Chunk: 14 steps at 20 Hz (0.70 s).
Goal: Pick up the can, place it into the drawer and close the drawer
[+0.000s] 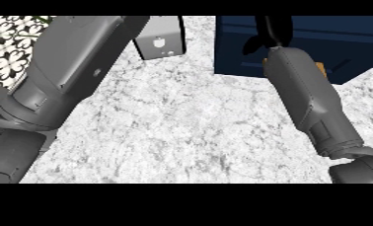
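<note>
1. Nearest the camera, the left forearm (62, 72) is filling the view's left side, rising from the lower edge toward the top; its hand is lying beyond what the view shows, so nothing can be said of its fingers.
2. Behind it, a patterned surface (16, 42) is showing at the far left, beside the pale marble counter (182, 121).
3. Toward the middle top, a grey box-like appliance (162, 37) is standing on the counter, just beside the left forearm.
4. Further right, the dark blue drawer (320, 35) is lying open at the upper right.
5. The right hand (271, 35) is reaching over the drawer, dark fingers pointing away from the camera; whether they are curling round anything cannot be told.
6. The can cannot be made out anywhere; only a small orange sliver (266, 60) is peeking out at the wrist.
7. Judging by this, the right arm is the one nearer the drawer, and the coming release or push-shut is depending on that hand sitting directly above the drawer's interior.
</note>
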### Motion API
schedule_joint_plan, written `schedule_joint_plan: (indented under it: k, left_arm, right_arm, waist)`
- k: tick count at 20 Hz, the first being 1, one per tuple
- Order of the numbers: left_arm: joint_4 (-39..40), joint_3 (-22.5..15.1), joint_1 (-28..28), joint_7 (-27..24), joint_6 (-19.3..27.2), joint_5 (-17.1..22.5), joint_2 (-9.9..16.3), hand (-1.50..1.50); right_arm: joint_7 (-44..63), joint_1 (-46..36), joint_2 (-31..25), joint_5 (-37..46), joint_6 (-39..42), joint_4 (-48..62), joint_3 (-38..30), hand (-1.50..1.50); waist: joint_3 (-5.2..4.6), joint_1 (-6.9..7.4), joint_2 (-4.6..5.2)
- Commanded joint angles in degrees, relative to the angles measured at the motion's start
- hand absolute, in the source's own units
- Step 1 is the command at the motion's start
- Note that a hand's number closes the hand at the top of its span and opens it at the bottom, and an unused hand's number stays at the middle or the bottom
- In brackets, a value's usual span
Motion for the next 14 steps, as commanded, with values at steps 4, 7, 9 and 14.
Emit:
schedule_joint_plan:
  k: [4,7,9,14]
  left_arm:
    - [-6.8,-1.1,5.3,1.1,-0.2,-0.8,1.9,-1.5]
    - [-9.1,-0.2,7.5,1.6,-2.1,0.3,3.5,-1.5]
    - [-10.8,-0.6,8.2,1.8,-0.7,-0.2,3.7,-1.5]
    - [-15.2,-0.9,9.4,4.8,-2.1,0.0,6.4,-1.5]
  right_arm:
    - [0.2,-8.1,0.0,-0.9,-2.3,4.0,-2.6,-1.5]
    - [-3.2,-8.0,0.5,-3.8,-2.5,4.4,-4.9,-1.5]
    - [-6.9,-9.3,0.1,-8.1,0.7,2.8,-8.0,-1.5]
    - [-9.5,-9.7,0.6,-8.3,-0.5,4.7,-8.9,-1.5]
  waist:
    - [-0.19,1.05,-0.26]
    - [-0.14,1.21,0.1]
    - [-0.07,1.67,-0.39]
    - [-0.1,1.68,-0.27]
